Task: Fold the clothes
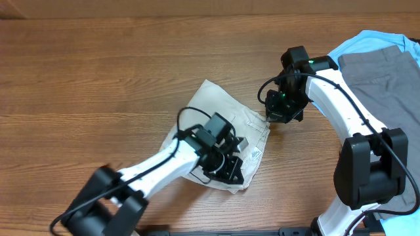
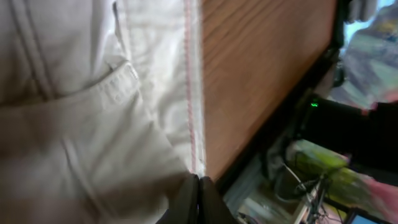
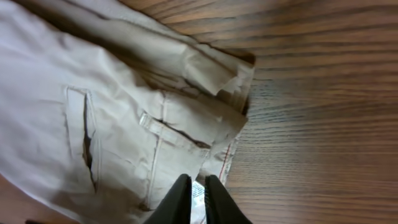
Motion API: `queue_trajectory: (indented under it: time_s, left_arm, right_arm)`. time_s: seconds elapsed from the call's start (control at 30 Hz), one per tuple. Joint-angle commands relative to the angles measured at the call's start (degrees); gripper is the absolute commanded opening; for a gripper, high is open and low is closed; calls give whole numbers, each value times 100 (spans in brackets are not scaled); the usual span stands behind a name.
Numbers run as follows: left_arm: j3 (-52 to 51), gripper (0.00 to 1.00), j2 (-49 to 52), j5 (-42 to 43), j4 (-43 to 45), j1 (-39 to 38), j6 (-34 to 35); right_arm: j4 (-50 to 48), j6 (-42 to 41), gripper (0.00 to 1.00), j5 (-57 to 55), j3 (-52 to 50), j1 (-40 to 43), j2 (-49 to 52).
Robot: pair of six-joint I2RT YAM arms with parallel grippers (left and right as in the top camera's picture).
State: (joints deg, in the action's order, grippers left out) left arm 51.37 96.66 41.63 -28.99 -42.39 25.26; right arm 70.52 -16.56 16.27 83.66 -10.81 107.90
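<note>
The pale beige shorts [image 1: 213,108] lie folded in a bundle at the middle of the table. My left gripper [image 1: 228,168] is over their near right corner. In the left wrist view it [image 2: 199,178] is shut, with the red-stitched hem of the shorts [image 2: 81,124] running straight into its tips. My right gripper [image 1: 272,117] hovers at the shorts' right edge. In the right wrist view its jaws [image 3: 198,178] stand a narrow gap apart, holding nothing, above a small white tag [image 3: 197,188]. The shorts [image 3: 124,112] there show a welt pocket [image 3: 87,146] and a belt loop [image 3: 165,127].
Grey trousers [image 1: 387,78] lie on a light blue shirt [image 1: 357,42] at the far right, beside the right arm. The table's near edge [image 2: 267,143] runs close to the left gripper, with clutter below it.
</note>
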Motion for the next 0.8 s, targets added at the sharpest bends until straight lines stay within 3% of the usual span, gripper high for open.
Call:
queue_trajectory:
  time_s: [0.0, 0.03, 0.07, 0.23, 0.43, 0.77]
  left_arm:
    - [-271, 4, 470, -153, 525, -42, 468]
    - [-291, 4, 599, -136, 656, -39, 551]
    - [-295, 4, 719, -85, 732, -39, 568]
    - [-295, 4, 1237, 162, 1027, -199, 557]
    - [-227, 4, 1095, 367, 1104, -229, 540]
    - [-59, 4, -756, 197, 1080, 17, 566]
  right_arm:
    - [70, 31, 49, -129, 103, 33, 2]
    - [107, 33, 80, -129, 103, 33, 2]
    - [116, 31, 100, -129, 103, 33, 2]
    - [72, 31, 100, -127, 103, 33, 2]
    - [-76, 31, 100, -127, 101, 33, 2]
    - [-833, 31, 100, -127, 103, 33, 2]
